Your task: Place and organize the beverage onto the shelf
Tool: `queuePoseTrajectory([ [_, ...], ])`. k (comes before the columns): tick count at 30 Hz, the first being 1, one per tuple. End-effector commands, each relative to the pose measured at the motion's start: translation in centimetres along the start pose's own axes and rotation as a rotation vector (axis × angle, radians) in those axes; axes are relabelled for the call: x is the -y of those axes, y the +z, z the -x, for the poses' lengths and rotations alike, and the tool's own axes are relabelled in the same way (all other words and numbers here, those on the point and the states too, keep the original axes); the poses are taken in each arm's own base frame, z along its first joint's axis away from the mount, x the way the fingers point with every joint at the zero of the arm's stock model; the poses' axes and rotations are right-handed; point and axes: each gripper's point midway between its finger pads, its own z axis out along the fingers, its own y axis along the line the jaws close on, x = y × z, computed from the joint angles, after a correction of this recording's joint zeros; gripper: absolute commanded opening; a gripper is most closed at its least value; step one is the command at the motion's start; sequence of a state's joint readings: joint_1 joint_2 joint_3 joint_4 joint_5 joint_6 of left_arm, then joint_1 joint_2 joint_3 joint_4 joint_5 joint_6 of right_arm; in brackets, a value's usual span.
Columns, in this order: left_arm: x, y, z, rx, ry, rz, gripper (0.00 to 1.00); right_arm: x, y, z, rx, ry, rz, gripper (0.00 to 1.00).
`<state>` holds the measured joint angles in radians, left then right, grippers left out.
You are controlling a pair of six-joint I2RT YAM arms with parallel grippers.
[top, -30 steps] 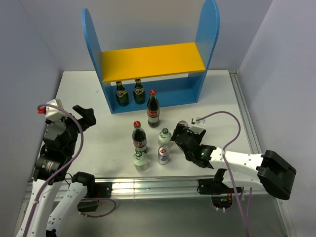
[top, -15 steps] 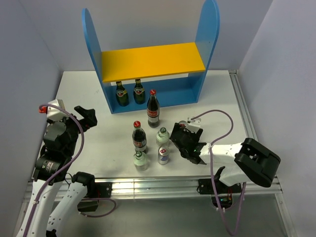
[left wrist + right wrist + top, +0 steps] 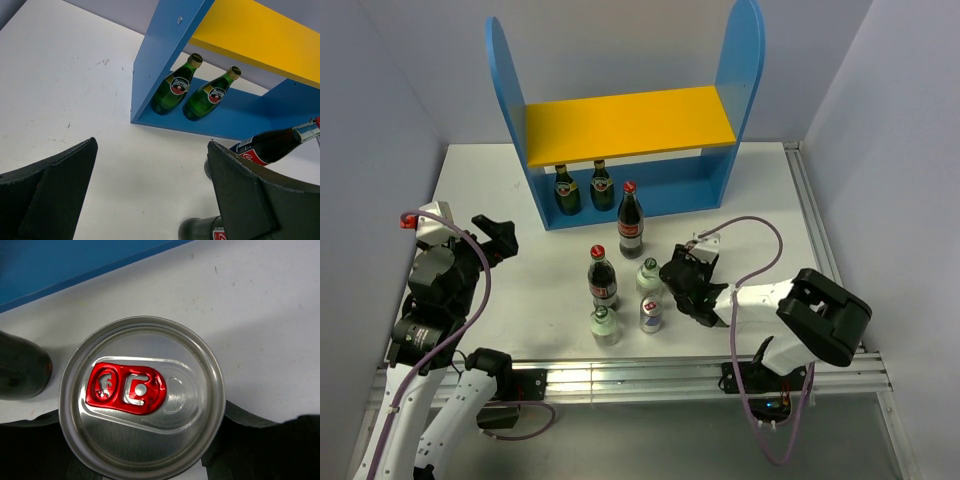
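The right fingers have just clamped onto a silver can standing between them on the surface. The left fingers hang wide apart. Beyond, the shelf waits.

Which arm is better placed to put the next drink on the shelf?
Right: the right tool already grips a silver can, while the left tool is open, empty and off to the side.
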<state>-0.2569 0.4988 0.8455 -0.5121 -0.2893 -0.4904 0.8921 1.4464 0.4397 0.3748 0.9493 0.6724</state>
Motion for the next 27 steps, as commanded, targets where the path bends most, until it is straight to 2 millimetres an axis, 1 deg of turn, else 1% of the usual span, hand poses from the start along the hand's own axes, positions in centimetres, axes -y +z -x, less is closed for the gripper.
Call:
queuePoseTrajectory([
  [1,0.7,-0.1,1.0,0.039,0.006,-0.035,0.98,-1.1,0.0,4.0,0.075,0.068,-0.033,0.00],
  [2,0.7,-0.1,1.0,0.039,0.006,-0.035,0.98,-1.2,-0.3,4.7,0.082,0.074,-0.037,0.00],
  [3,0.7,-0.1,0.9,0.037,0.008,-0.037,0.98,-0.3,-0.5,5.1,0.081,0.041,-0.072,0.00],
  [4,0.7,-0.1,0.9,0.037,0.008,-0.039,0.98,-1.0,-1.2,7.6,0.108,0.091,-0.055,0.00],
  [5,0.7,0.0,0.8,0.032,0.010,-0.038,0.98,-0.9,-1.6,8.9,0.123,0.088,-0.061,0.00],
  [6,0.7,0.1,0.8,0.031,0.010,-0.037,0.98,-0.3,-2.1,9.7,0.121,0.060,-0.081,0.00],
  [7,0.7,0.1,0.8,0.029,0.010,-0.038,0.98,-0.6,-3.1,13.1,0.167,0.123,-0.074,0.00],
  [9,0.7,0.2,0.7,0.024,0.012,-0.034,0.99,-0.1,-4.2,16.0,0.193,0.093,-0.083,0.00],
  [10,0.7,0.2,0.7,0.025,0.012,-0.035,0.98,-0.5,-5.2,19.3,0.227,0.146,-0.061,0.00],
  [13,0.7,0.2,0.7,0.023,0.015,-0.036,0.99,-0.3,-6.4,23.8,0.262,0.139,-0.046,0.00],
  [14,0.7,0.2,0.5,0.019,0.017,-0.037,0.99,-0.4,-6.8,26.6,0.288,0.154,-0.038,0.00],
  [15,0.8,0.2,0.6,0.021,0.018,-0.043,0.99,-0.5,-7.0,28.1,0.303,0.160,-0.032,0.00],
  [16,0.9,0.2,0.5,0.016,0.020,-0.047,0.99,-0.9,-7.4,30.3,0.328,0.178,-0.023,0.00],
  [17,1.0,0.3,0.4,0.011,0.023,-0.051,0.99,-0.9,-7.1,31.5,0.338,0.152,-0.025,0.00],
  [18,1.0,0.3,0.3,0.008,0.025,-0.054,0.99,-1.4,-6.5,32.1,0.340,0.136,-0.027,0.00],
  [19,1.0,0.4,0.2,0.006,0.027,-0.052,0.99,-1.8,-6.9,34.5,0.364,0.165,-0.015,0.00],
  [20,1.1,0.4,0.2,0.002,0.028,-0.056,0.99,-2.3,-6.5,35.2,0.365,0.142,0.007,0.00],
  [21,1.2,0.4,0.3,0.004,0.027,-0.060,0.99,-2.3,-4.9,35.5,0.353,0.119,-0.020,0.00],
  [22,1.2,0.3,0.2,0.004,0.029,-0.062,0.99,-2.6,-5.0,37.6,0.374,0.146,-0.010,0.00],
  [23,1.2,0.3,0.3,0.006,0.030,-0.065,0.99,-2.3,-4.0,38.3,0.371,0.136,-0.018,0.00],
  [24,1.2,0.3,0.3,0.006,0.029,-0.065,0.99,-2.9,-2.4,38.0,0.350,0.112,-0.030,0.00],
  [25,1.2,0.3,0.2,0.005,0.031,-0.064,0.99,-3.1,-2.4,39.8,0.371,0.135,-0.022,0.00],
  [26,1.2,0.4,0.2,0.004,0.031,-0.063,0.99,-3.2,-1.7,40.2,0.368,0.130,-0.030,0.00],
  [27,1.1,0.4,0.2,0.003,0.031,-0.061,0.99,-3.2,0.2,39.7,0.344,0.102,-0.047,0.00],
])
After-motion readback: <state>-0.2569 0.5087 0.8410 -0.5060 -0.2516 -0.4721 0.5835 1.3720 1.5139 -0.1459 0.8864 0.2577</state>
